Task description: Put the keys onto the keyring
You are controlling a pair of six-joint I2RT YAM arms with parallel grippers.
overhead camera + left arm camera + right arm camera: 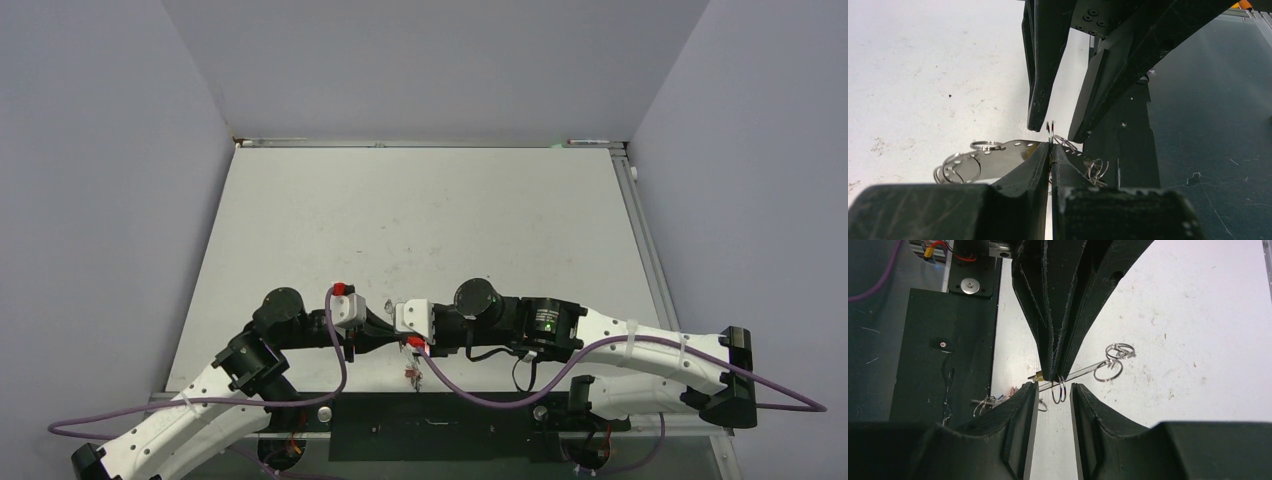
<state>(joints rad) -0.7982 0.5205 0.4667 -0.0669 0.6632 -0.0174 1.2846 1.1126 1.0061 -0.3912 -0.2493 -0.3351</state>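
Observation:
My left gripper (1050,146) is shut on the keyring (1058,390), a thin silver double loop seen edge-on that pokes out past its tips. My right gripper (1054,388) faces it head-on, and its open jaws stand either side of the loop without touching it. In the top view the two grippers meet just above the table's near edge (398,334). A yellow tag (1038,375) shows beside the left fingertips. Small wire rings lie below them at the table's near edge, and they appear as a tangle of wire rings in the right wrist view.
A flat silver strip with holes (998,159) and small wire rings (1109,371) at its far end sits just past the grippers. A black base plate (430,425) runs along the near edge. Grey walls enclose the white table (430,220).

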